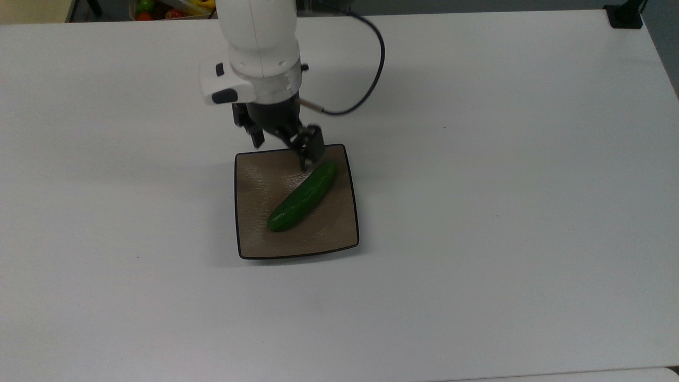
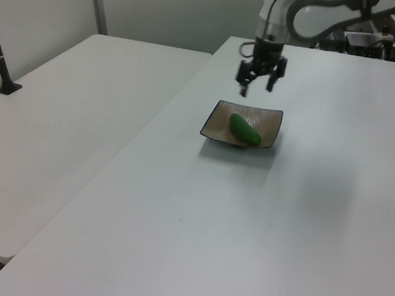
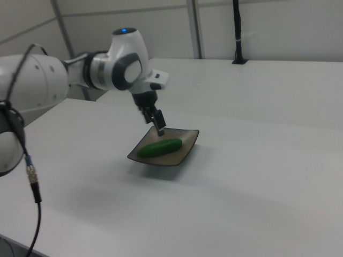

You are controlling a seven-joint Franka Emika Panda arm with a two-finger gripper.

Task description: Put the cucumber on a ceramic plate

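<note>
1. The white worktop [image 1: 477,239] lies bare toward the near edge of the top view.
2. The plate [image 1: 249,241] is a square brown dish with a thin dark rim, resting flat on the worktop near its middle; it also shows in the left view [image 2: 217,119] and the right view [image 3: 185,152].
3. The cucumber [image 1: 302,196] lies on the plate, slanting from the plate's lower left toward its upper right in the top view. It rests free, with nothing touching it, and is seen in the left view [image 2: 243,129] and the right view [image 3: 159,147] too.
4. The tool [image 1: 284,146] hangs above the plate's far edge, lifted clear of the cucumber and just beyond its far end. Its two fingers are spread apart and hold nothing; the left view [image 2: 257,82] shows it well above the plate, the right view [image 3: 155,120] above the plate's back rim.
5. A black cable [image 1: 371,69] loops from the arm's wrist over the worktop.
6. Past the far edge sits a bin of coloured items [image 1: 170,8].
</note>
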